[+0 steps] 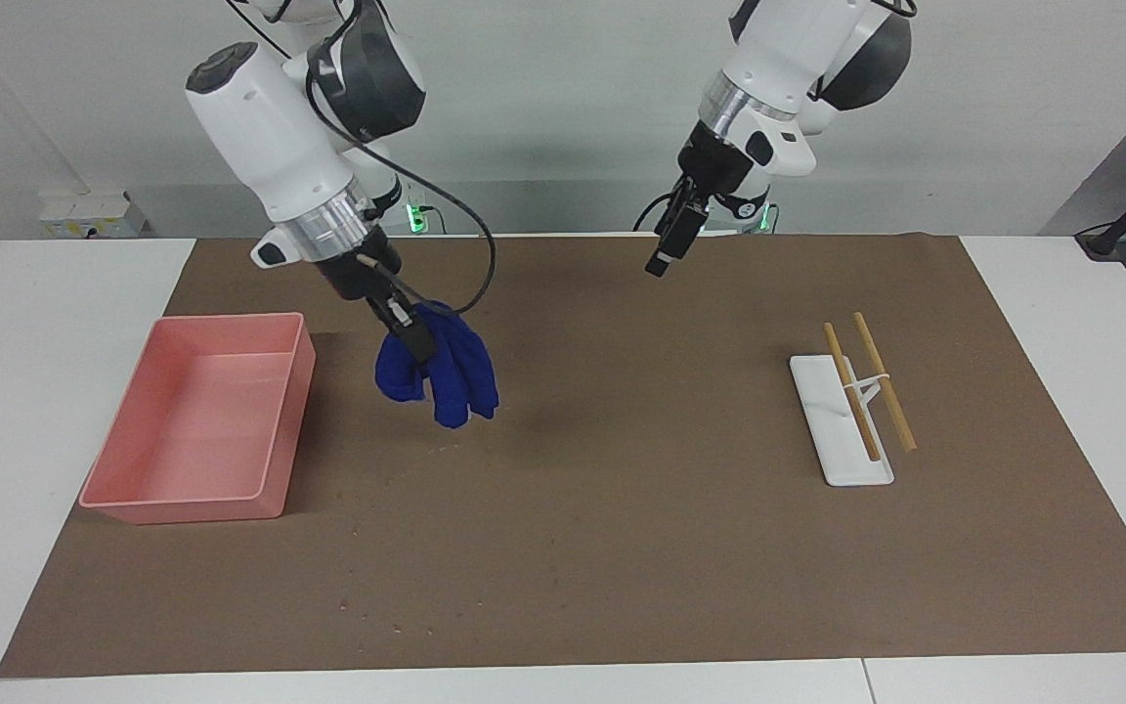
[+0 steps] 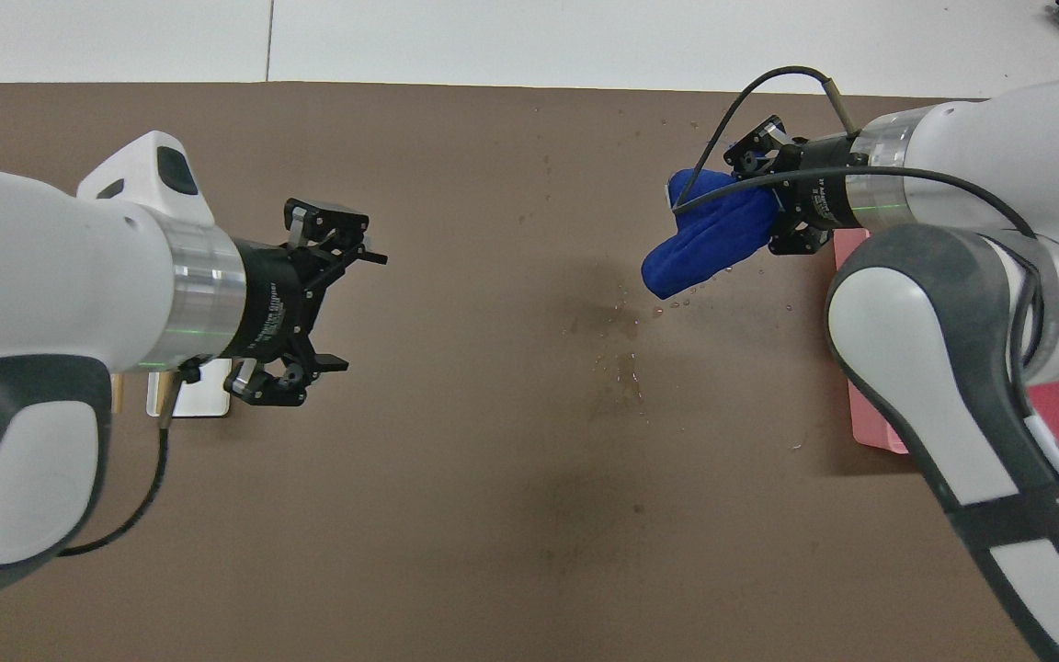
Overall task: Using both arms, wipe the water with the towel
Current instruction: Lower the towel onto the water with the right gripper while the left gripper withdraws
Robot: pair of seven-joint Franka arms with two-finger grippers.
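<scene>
The deep blue towel (image 1: 448, 379) hangs bunched from my right gripper (image 1: 413, 339), which is shut on its top and holds it in the air over the brown mat, beside the pink tray. In the overhead view the towel (image 2: 702, 246) hangs from the right gripper (image 2: 762, 198) just over the edge of a patch of water drops (image 2: 623, 366) on the mat. My left gripper (image 1: 662, 259) is raised over the mat toward the left arm's end, open and empty; it also shows in the overhead view (image 2: 350, 308).
An empty pink tray (image 1: 194, 505) sits at the right arm's end of the mat, partly hidden by the right arm in the overhead view (image 2: 868, 418). A white flat stand (image 1: 829, 435) with two wooden sticks lies toward the left arm's end. White table (image 1: 55, 323) surrounds the brown mat (image 1: 622, 548).
</scene>
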